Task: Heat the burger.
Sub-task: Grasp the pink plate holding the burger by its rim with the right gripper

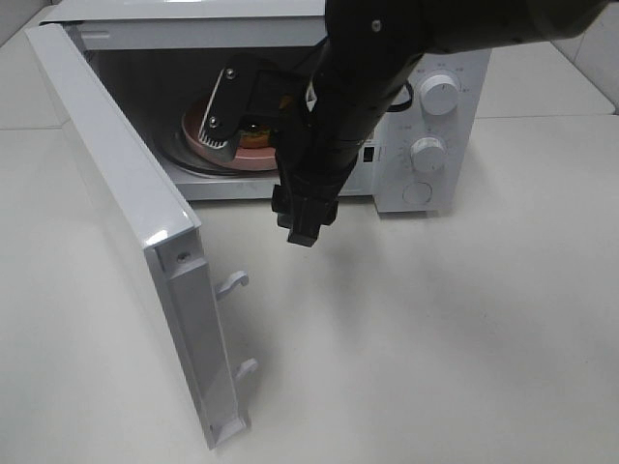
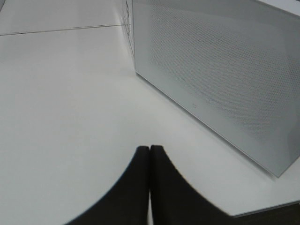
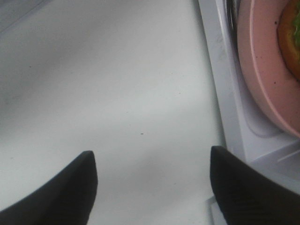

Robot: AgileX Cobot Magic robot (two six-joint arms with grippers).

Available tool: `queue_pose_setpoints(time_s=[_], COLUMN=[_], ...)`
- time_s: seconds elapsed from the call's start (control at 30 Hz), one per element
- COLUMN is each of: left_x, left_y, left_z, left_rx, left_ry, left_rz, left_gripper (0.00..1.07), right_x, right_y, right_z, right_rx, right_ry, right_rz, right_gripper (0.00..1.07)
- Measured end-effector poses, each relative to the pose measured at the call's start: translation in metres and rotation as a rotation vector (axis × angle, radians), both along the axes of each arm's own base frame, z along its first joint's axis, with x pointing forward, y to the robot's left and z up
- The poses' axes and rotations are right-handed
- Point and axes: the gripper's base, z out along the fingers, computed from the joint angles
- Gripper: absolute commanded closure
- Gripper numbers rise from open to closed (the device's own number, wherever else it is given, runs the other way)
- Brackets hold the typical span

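Black right gripper [image 3: 151, 157]: jaws apart, empty
Black left gripper [image 2: 150, 148]: jaws together
Brown-bun burger [image 3: 291, 42]: inside white microwave [image 1: 455, 169] — done
White door [image 1: 106, 184]: open — I must shut it

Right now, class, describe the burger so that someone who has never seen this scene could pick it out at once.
Find the white microwave at the back of the table, its door swung open. Inside sits a round pink plate, and the burger lies on it, partly hidden by the robot arm. It is the only brown-and-green thing there, smaller than the plate.
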Motion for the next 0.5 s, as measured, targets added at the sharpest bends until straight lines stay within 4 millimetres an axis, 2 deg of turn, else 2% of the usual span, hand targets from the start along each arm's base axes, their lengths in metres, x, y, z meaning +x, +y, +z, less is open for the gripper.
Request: queue_pose_setpoints(time_s=[0.13, 0.2, 0.3, 0.5], left_x=[0.000, 0.000, 0.000, 0.000], left_y=[0.000, 0.000, 0.000, 0.000], left_z=[0.000, 0.000, 0.000, 0.000], left_rx=[0.000, 0.000, 0.000, 0.000], left_ry=[0.000, 0.000, 0.000, 0.000], left_rz=[0.000, 0.000, 0.000, 0.000], left_gripper=[1.06, 1.06, 1.06, 1.06], right_x=[0.003, 0.009, 0.014, 0.029], right_y=[0.012, 0.028, 0.038, 0.050], right_z=[0.001, 0.000, -0.003, -0.008], right_rx=[-0.038, -0.071, -0.089, -0.120], right_ry=[-0.055, -0.114, -0.148, -0.178], right_rz=[0.036, 0.070, 0.081, 0.043], right_gripper=[0.41, 0.41, 0.41, 0.41])
